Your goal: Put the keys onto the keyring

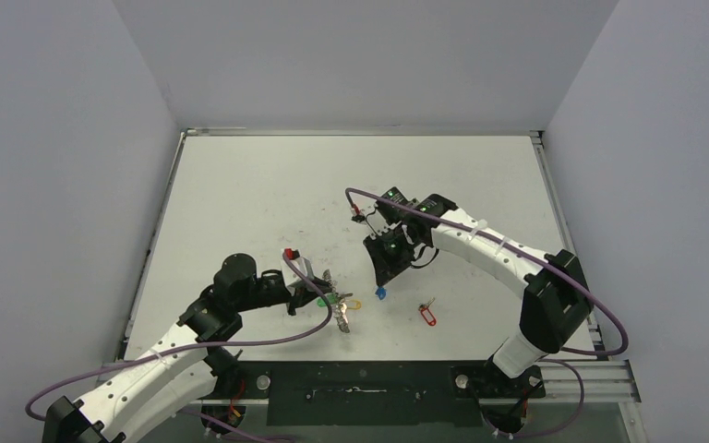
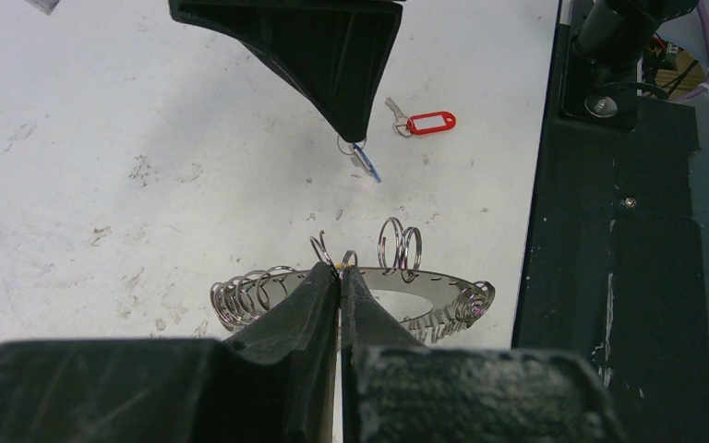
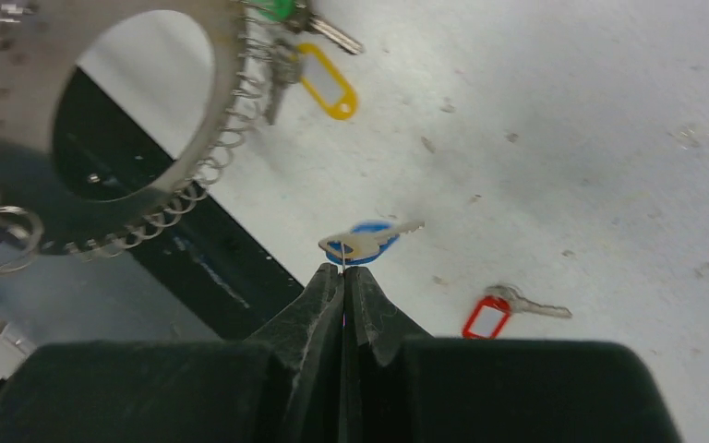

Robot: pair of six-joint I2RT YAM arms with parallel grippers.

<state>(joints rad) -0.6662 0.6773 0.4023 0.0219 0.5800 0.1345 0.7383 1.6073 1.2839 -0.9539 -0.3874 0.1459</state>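
Holding the blue-tagged key up beside the keyring

My right gripper is pinching the key's thin split ring, so the light, slick key is dangling loose. My left gripper is clamping the stiff grey keyring's rim between its springy wire loops. The red-tagged key is lying on the table.

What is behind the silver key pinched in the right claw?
The blue tag, mostly covered by the key; only its rim shows around the key's head. The white table lies beyond.
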